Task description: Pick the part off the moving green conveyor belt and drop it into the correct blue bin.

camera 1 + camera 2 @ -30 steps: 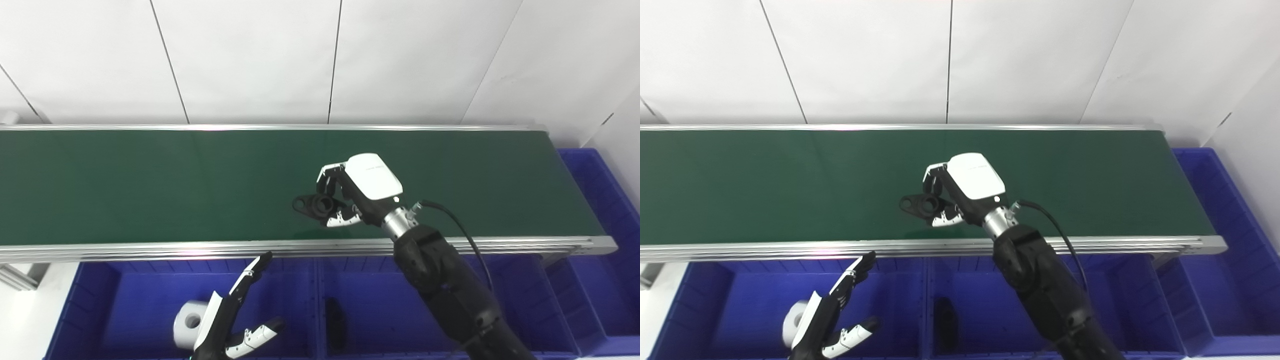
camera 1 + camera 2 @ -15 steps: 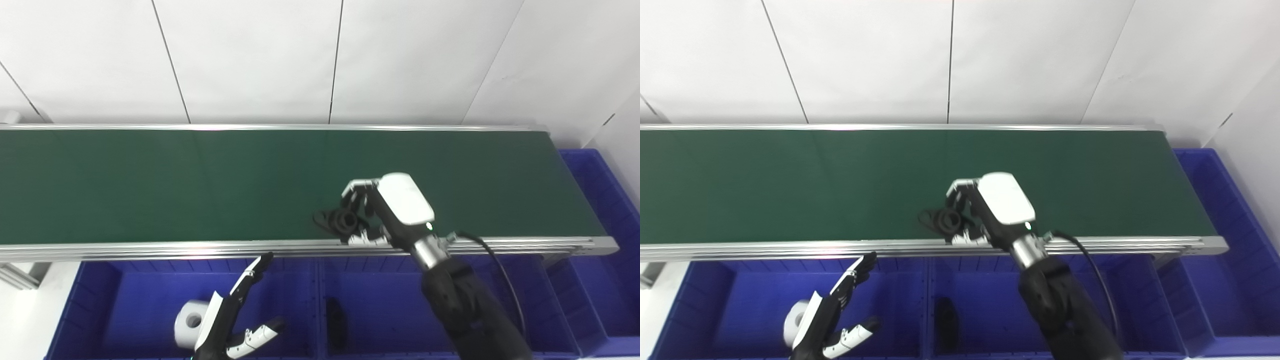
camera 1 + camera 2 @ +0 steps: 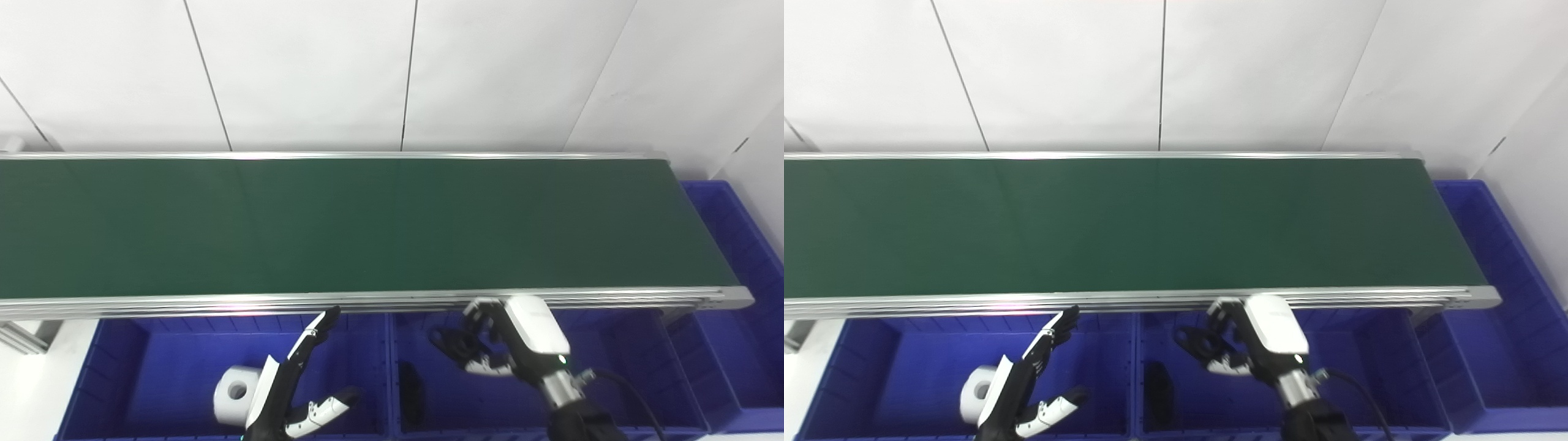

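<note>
The black part is off the belt and held in the air over the middle blue bin, just in front of the belt's near rail. Its long axis runs roughly left to right, with a flat tab with a hole pointing left, away from the palm, and the thicker ringed end tucked into the right hand. The right hand's fingers are curled and pinching the part, a white-tipped one beneath it and the dark ones above. The white back of this hand faces up and to the right, and its wrist and forearm rise from the bottom edge below it.

The middle bin already holds a dark oblong piece lying near its left wall, long axis pointing toward the belt. The left bin holds a white cylinder with a hole in its top. A further bin sits at the right end of the belt; what can be seen of it is empty.

The left hand hangs over the left bin, holding nothing, fingers spread and pointing up and to the right toward the belt.
</note>
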You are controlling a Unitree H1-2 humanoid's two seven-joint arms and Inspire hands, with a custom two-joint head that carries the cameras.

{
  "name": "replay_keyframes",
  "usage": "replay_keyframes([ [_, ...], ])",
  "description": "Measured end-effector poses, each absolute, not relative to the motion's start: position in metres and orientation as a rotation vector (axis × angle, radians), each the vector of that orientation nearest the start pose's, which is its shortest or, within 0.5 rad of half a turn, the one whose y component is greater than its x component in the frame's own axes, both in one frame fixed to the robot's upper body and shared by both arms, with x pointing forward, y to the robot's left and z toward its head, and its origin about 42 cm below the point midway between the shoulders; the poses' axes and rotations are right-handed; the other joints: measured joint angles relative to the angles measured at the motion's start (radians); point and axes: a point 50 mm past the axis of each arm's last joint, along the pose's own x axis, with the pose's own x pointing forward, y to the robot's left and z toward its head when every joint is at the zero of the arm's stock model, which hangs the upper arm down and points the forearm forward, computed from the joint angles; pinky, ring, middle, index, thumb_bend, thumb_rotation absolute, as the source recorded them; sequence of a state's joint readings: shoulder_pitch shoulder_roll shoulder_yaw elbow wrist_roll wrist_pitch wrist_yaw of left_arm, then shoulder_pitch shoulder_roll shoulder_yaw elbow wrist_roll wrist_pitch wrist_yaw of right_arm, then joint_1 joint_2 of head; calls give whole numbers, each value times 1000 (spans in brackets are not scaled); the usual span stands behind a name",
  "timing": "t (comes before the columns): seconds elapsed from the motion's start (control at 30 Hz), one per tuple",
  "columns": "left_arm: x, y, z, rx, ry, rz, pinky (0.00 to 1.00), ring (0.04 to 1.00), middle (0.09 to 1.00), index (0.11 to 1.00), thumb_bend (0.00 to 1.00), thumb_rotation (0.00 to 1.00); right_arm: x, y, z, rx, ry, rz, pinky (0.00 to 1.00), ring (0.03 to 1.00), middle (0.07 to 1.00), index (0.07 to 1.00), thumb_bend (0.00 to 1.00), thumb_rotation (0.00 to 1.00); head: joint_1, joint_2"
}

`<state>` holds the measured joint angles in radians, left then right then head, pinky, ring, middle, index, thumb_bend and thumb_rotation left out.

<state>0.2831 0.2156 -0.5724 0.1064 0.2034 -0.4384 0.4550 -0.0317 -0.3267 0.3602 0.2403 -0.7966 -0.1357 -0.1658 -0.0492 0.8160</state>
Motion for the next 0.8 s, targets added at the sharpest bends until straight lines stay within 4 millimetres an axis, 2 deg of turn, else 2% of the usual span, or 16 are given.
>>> replay_keyframes([
  [0.2, 139, 159, 29, 179, -95, -148, 883, 910, 913, 897, 673, 697, 263, -259, 20, -1133, -19, 346, 244, 347, 427, 541, 515, 0, 5, 6],
  [0.4, 138, 160, 30, 182, -94, -147, 885, 910, 914, 904, 641, 689, 259, -265, 7, -1138, 36, 347, 351, 457, 459, 545, 513, 3, 2, 9],
  [0.43, 138, 160, 30, 183, -93, -146, 881, 908, 912, 902, 644, 687, 259, -265, 7, -1136, 36, 346, 421, 523, 558, 522, 508, 78, 2, 9],
  [0.47, 137, 160, 30, 183, -94, -147, 877, 905, 909, 900, 648, 687, 259, -265, 7, -1127, 38, 344, 529, 615, 659, 657, 546, 284, 2, 9],
  [0.53, 137, 160, 30, 182, -94, -146, 874, 902, 905, 898, 640, 675, 259, -264, 11, -1101, 42, 340, 678, 741, 770, 772, 603, 512, 3, 12],
  [0.57, 137, 160, 30, 181, -95, -146, 875, 902, 905, 898, 638, 674, 257, -262, 14, -1088, 33, 338, 703, 762, 788, 791, 614, 550, 3, 12],
  [0.6, 137, 160, 30, 182, -95, -147, 881, 907, 910, 903, 636, 699, 255, -259, 19, -1072, 21, 338, 749, 797, 819, 836, 649, 641, 2, 12],
  [0.7, 136, 161, 31, 199, -102, -152, 886, 910, 914, 904, 632, 707, 244, -248, 31, -1005, -16, 314, 760, 808, 832, 856, 659, 699, 2, 12],
  [0.8, 136, 161, 31, 200, -103, -153, 877, 909, 915, 905, 644, 700, 231, -239, 37, -944, -31, 293, 734, 800, 831, 854, 653, 708, 2, 12],
])
